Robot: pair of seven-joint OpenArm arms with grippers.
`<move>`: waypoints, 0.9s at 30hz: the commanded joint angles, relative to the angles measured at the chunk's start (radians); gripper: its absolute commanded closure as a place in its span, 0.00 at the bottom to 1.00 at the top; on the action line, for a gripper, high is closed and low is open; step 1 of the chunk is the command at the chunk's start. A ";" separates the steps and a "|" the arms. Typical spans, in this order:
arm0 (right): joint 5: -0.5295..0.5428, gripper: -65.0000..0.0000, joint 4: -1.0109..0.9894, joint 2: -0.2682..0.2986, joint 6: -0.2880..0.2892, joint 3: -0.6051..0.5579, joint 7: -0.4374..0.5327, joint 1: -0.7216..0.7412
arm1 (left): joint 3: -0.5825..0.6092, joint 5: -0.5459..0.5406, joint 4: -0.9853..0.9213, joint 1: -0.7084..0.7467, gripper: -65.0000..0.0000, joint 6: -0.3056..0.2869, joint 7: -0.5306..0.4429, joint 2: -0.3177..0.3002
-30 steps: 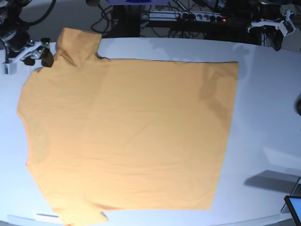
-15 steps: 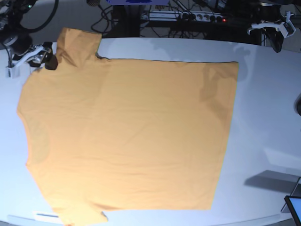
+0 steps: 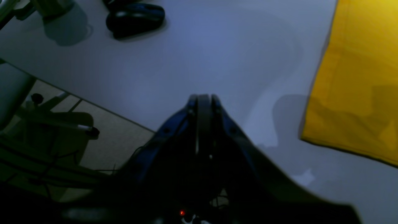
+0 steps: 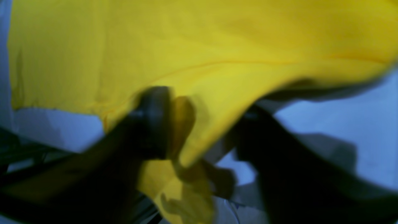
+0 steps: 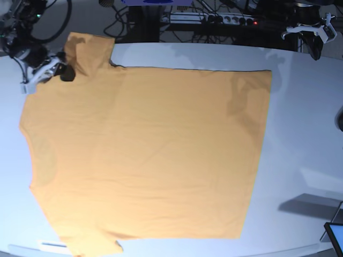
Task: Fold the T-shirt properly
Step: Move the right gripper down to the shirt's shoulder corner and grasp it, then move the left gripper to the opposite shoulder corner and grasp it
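Far left of the base view: the right gripper (image 5: 63, 73) is sitting at the upper sleeve of the T-shirt (image 5: 150, 155), where sleeve meets shoulder. In the right wrist view, cloth (image 4: 199, 62) is lying between the dark fingers (image 4: 155, 121) and bunching there, so the jaws appear to be closing on the sleeve edge; the blur leaves it unclear whether the grip is firm. Taking the sleeve here would probably serve a first fold inward over the body.

Centre: the T-shirt is lying flat and spread on the table (image 5: 305, 134), collar end toward the left, hem toward the right, the second sleeve reaching the near edge at lower left. It is only lightly creased and not yet folded, so the task is judged to be at its start.

Right: the left gripper (image 5: 316, 33) is hanging above the far right corner, well apart from the hem. The left wrist view shows its jaws (image 3: 201, 102) pressed together and empty, the T-shirt's hem corner (image 3: 351, 93) off to one side; this arm is apparently waiting.

Surface and room: the table is pale, smooth and faintly glossy. A dark computer mouse (image 3: 135, 19) is resting on it. Cables and a power strip (image 5: 225, 19) are running behind the far edge, and a screen corner (image 5: 335, 235) is showing at lower right.
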 commanded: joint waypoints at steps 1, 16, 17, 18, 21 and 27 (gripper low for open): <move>0.019 0.92 0.015 0.012 0.000 -0.005 0.016 0.003 | -0.011 -0.002 0.015 0.014 1.00 0.006 -0.031 -0.008; 0.017 0.99 0.015 0.015 -0.003 -0.012 0.016 0.004 | -0.012 -0.011 -0.048 -0.095 0.89 0.006 0.169 -0.073; 0.017 0.99 0.015 0.015 -0.003 -0.012 0.016 0.003 | -0.023 -0.011 -0.060 -0.118 0.84 0.006 0.215 -0.079; 0.017 0.99 0.015 0.016 -0.003 -0.012 0.014 0.003 | -0.039 -0.011 -0.066 -0.139 0.79 0.006 0.266 -0.080; 0.017 0.99 0.015 0.016 -0.003 -0.014 0.014 0.001 | -0.057 -0.011 -0.065 -0.176 0.70 -0.015 0.328 -0.079; 0.017 0.99 0.015 0.016 -0.003 -0.014 0.014 0.001 | -0.060 -0.166 -0.029 -0.176 0.69 -0.235 0.376 -0.077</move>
